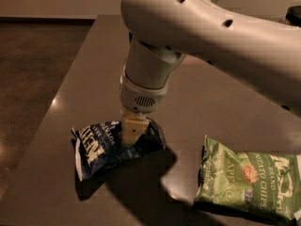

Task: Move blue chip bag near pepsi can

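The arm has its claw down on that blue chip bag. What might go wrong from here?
1. The gripper meets the blue chip bag at its crumpled upper right part, so the bag may slip free or crush when moved.
2. The green chip bag lies on the table to the right; a low, dragged bag could bump it.
3. No pepsi can is plainly visible, so the drop spot is uncertain.

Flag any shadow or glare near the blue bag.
Camera view: dim warm light; shadow of the arm darkens the table between blue chip bag and green chip bag; small glare at its left edge; gripper on that bag is lit.
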